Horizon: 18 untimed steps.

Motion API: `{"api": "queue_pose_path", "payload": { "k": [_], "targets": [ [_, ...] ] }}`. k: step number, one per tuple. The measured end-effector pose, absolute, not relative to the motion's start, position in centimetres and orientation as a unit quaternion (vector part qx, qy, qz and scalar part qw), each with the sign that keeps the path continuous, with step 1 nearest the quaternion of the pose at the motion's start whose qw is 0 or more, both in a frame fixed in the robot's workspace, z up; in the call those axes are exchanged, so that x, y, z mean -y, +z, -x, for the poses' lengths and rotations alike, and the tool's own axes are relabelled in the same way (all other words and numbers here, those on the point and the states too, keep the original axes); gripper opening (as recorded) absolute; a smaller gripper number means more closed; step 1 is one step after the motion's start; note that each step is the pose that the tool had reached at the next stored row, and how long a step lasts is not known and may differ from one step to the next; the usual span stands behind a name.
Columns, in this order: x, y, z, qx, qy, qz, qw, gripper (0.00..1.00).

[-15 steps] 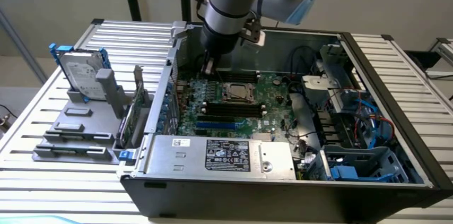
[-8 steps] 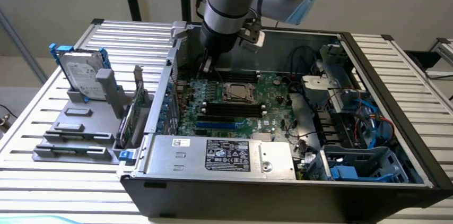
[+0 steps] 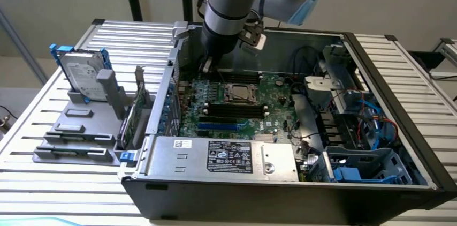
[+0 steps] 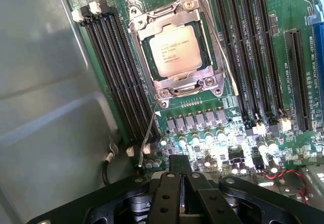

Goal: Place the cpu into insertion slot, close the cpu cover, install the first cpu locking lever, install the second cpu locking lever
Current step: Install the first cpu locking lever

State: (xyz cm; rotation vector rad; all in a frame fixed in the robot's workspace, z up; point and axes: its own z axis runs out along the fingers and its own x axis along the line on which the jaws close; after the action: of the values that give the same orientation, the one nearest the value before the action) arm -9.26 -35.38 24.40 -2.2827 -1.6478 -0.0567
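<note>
cpu (image 4: 174, 50) sits flat in the insertion slot (image 4: 145, 57) on the green board (image 4: 202, 115) | cpu cover (image 4: 167, 20) is down over its edges | one wire lever (image 4: 224, 51) stands partly raised at the socket's side, the other lever (image 4: 149, 133) juts out from a corner | gripper (image 4: 182, 163) clenched on nothing, hanging above the board just by that loose lever's tip

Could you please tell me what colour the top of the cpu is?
The cpu top is pale silver-beige, clearest in the wrist view.
</note>
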Motion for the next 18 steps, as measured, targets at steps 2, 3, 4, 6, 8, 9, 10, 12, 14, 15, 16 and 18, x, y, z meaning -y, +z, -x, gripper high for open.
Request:
{"api": "queue_pose_path", "payload": {
  "k": [2, 3, 4, 6, 8, 9, 10, 12, 14, 15, 16, 18],
  "targets": [
    [35.38, 24.39, 9.39, 0.574, -0.021, 0.802, 0.163, 0.11],
    [35.37, 24.38, 9.44, 0.572, -0.022, 0.803, 0.164, 0.11],
    [35.37, 24.38, 9.48, 0.57, -0.024, 0.804, 0.165, 0.11],
    [35.37, 24.38, 9.54, 0.565, -0.029, 0.806, 0.171, 0.11],
    [35.37, 24.38, 9.59, 0.56, -0.035, 0.809, 0.178, 0.11],
    [35.37, 24.38, 9.61, 0.557, -0.037, 0.81, 0.18, 0.11],
    [35.37, 24.38, 9.62, 0.554, -0.039, 0.812, 0.182, 0.11],
    [35.37, 24.38, 9.64, 0.547, -0.044, 0.815, 0.186, 0.11],
    [35.37, 24.38, 9.65, 0.54, -0.048, 0.818, 0.19, 0.11],
    [35.37, 24.38, 9.66, 0.537, -0.05, 0.82, 0.191, 0.11],
    [35.37, 24.38, 9.68, 0.534, -0.052, 0.822, 0.194, 0.11],
    [35.37, 24.38, 9.7, 0.527, -0.057, 0.824, 0.199, 0.11]
  ]
}}
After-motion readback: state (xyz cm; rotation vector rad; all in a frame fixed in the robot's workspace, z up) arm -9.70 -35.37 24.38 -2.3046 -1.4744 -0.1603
